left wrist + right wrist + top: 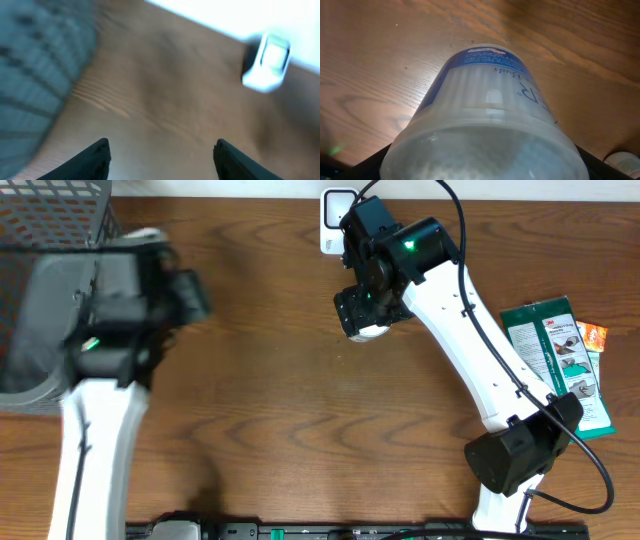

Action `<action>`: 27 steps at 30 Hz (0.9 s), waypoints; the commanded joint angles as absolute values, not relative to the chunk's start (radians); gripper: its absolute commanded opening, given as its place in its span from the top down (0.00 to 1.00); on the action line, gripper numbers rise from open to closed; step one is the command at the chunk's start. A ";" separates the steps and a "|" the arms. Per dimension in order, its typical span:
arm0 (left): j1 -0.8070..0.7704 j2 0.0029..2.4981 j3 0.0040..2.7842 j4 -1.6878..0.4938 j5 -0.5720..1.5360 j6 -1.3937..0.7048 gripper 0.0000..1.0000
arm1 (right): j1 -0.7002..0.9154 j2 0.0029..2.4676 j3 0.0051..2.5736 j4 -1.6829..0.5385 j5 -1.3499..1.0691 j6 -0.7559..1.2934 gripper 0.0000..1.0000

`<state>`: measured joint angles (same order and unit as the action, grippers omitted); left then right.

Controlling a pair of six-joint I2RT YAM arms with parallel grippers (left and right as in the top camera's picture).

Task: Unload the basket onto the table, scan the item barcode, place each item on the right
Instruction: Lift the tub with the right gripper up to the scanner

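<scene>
The clear plastic tub (485, 115), with a blue label on its upper part and white sticks packed inside, is clamped in the right gripper (365, 312). It hangs just in front of the white device (335, 220) that stands at the far edge of the wooden table (270, 400), a little to that device's right. In the right wrist view the tub fills the space between the dark fingers, whose tips show only at the lower corners; part of a printed word, "Buds", can be read on the label.

The left gripper (165, 160) is well to the left of the white device, blurred in the overhead view, and its two dark fingers (95, 160) stand apart with only bare wood between them. It holds nothing. A grey mesh basket (50, 220) sits far to the left of the device, beside that arm. A green packet (555, 365) lies well to the right of the device, with a small orange packet (592, 337) at its edge.
</scene>
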<state>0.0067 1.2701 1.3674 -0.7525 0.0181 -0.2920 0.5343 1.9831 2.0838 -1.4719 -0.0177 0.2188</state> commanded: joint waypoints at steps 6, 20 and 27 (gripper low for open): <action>0.115 1.222 1.384 -0.786 0.006 -0.312 0.20 | 0.527 1.965 2.087 -1.453 -0.001 0.201 0.99; 0.115 1.225 1.382 -0.811 0.007 -0.312 0.18 | 0.424 1.950 2.200 -1.476 -0.107 0.200 0.99; 0.115 1.225 1.382 -0.811 0.006 -0.312 0.18 | 0.385 1.950 2.244 -1.425 -0.028 0.174 0.99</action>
